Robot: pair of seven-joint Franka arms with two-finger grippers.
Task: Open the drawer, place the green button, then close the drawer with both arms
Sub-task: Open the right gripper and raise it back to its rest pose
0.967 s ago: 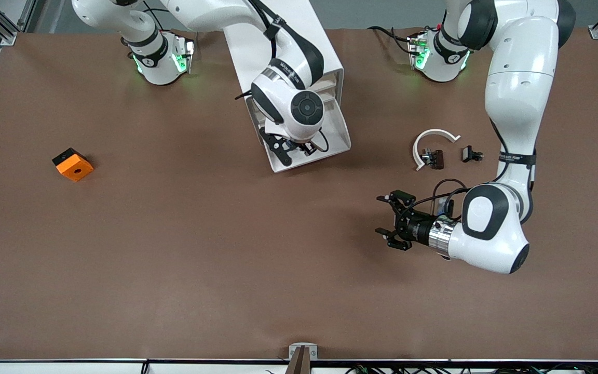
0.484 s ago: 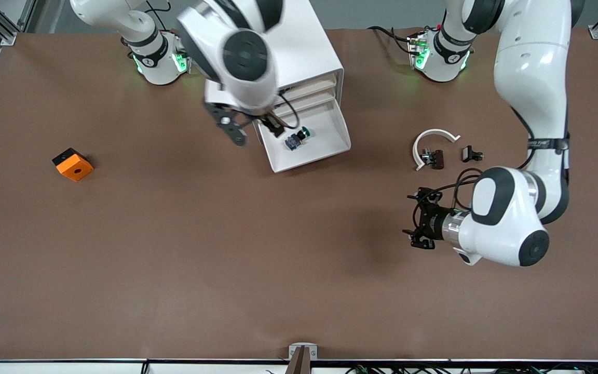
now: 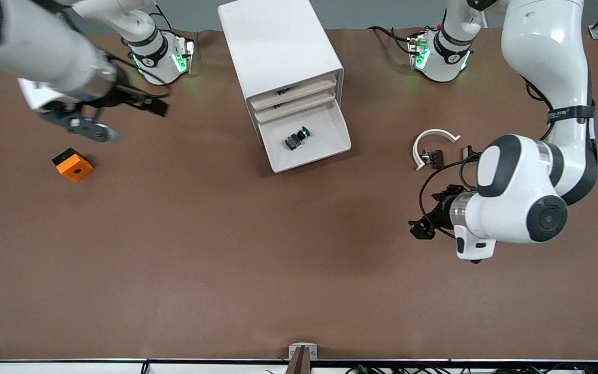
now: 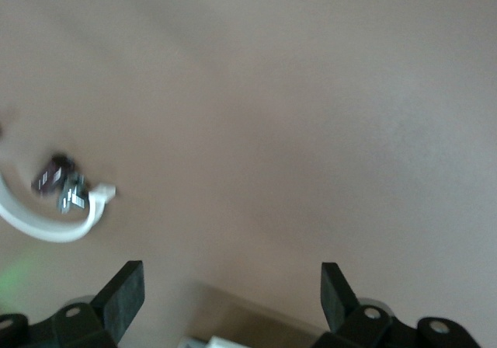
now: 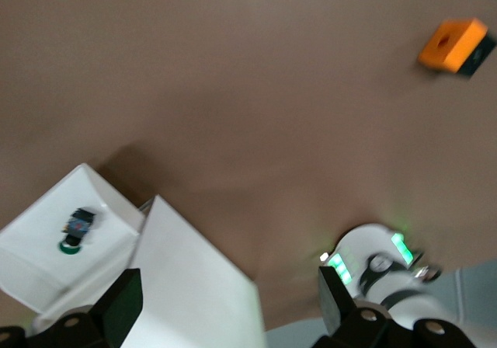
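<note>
The white cabinet point(image 3: 278, 41) stands at the table's far middle. Its lowest drawer point(image 3: 307, 158) is pulled out. The button point(image 3: 298, 139) with the green cap lies on its side in the drawer. My right gripper point(image 3: 135, 123) is open and empty, up over the table between the cabinet and the orange block. In the right wrist view the gripper point(image 5: 229, 301) looks down on the drawer point(image 5: 39, 262) and the button point(image 5: 78, 227). My left gripper point(image 3: 426, 215) is open and empty, up over bare table near the clip parts; the left wrist view point(image 4: 231, 286) shows its fingers wide apart.
An orange square block point(image 3: 72, 164) lies toward the right arm's end, also in the right wrist view point(image 5: 454, 45). Small black clip-like parts with a white curved strip point(image 3: 431, 148) lie toward the left arm's end, also in the left wrist view point(image 4: 58, 196).
My right gripper has let the button go in the drawer and swung away toward the right arm's end. My left arm has drawn back a little toward its own end.
</note>
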